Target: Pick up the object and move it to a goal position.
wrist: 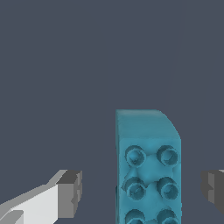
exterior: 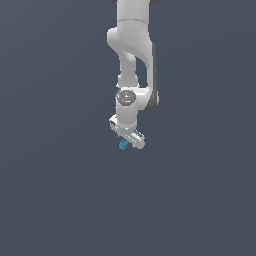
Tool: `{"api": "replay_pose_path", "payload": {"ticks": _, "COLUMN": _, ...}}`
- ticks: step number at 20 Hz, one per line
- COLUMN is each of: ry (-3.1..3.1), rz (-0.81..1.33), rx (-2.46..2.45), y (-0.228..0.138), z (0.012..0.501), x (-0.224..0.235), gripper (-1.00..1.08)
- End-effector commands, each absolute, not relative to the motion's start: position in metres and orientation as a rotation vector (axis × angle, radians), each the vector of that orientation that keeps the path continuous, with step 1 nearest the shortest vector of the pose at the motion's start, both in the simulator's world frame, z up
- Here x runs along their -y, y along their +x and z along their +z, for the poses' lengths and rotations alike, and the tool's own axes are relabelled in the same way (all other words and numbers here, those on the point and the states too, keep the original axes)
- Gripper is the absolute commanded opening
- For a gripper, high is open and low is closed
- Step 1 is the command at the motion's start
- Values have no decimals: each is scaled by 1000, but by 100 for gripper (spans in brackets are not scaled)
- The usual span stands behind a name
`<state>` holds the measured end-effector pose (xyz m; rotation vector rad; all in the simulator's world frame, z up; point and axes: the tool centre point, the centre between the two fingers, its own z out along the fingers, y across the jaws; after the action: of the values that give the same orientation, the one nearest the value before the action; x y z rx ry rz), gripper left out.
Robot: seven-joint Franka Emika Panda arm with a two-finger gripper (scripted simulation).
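1. Background: flat dark slate-grey surface fills both views, unmarked.
2. Arm (exterior: 131,60): white, enters from the top edge of the exterior view and hangs downward, wrist near the picture's middle.
3. Gripper (exterior: 131,141): white body at the arm's low end, tilted, lower toward the exterior view's right. In the wrist view its point lies midway between the pads (wrist: 142,192).
4. Fingers: the wrist view shows one grey pad on a white finger (wrist: 70,192) and a second grey pad (wrist: 213,190) at the opposite edge. The jaws stand spread apart, with a gap on each side of the block; neither pad touches it.
5. Block (exterior: 123,145): teal-blue, studded, oblong. In the exterior view it shows just below the gripper, at its end nearer the exterior view's left, partly hidden by it. In the wrist view the block (wrist: 148,166) lies between the pads, studs facing the camera in two rows, nearer the second pad than the first.
6. Contact between block and ground: cannot be told.
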<state>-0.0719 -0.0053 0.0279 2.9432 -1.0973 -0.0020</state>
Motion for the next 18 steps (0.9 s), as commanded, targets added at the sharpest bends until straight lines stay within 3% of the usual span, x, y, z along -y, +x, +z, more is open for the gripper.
{"api": "replay_pose_path", "payload": {"ticks": 1, "ry": 2944, "rz": 0, "rx": 1098, "y": -71, "z": 23, "x": 5, "gripper": 100}}
{"api": "replay_pose_path", "payload": {"ticks": 3, "ry": 2944, "rz": 0, "rx": 1098, "y": -71, "z": 22, "x": 5, "gripper": 100}}
{"api": "replay_pose_path", "payload": {"ticks": 4, "ry": 2944, "rz": 0, "rx": 1098, "y": -71, "z": 22, "x": 5, "gripper": -100}}
{"api": "replay_pose_path", "payload": {"ticks": 18, "ry": 2944, "rz": 0, "rx": 1098, "y": -72, "z": 26, "x": 5, "gripper": -100}}
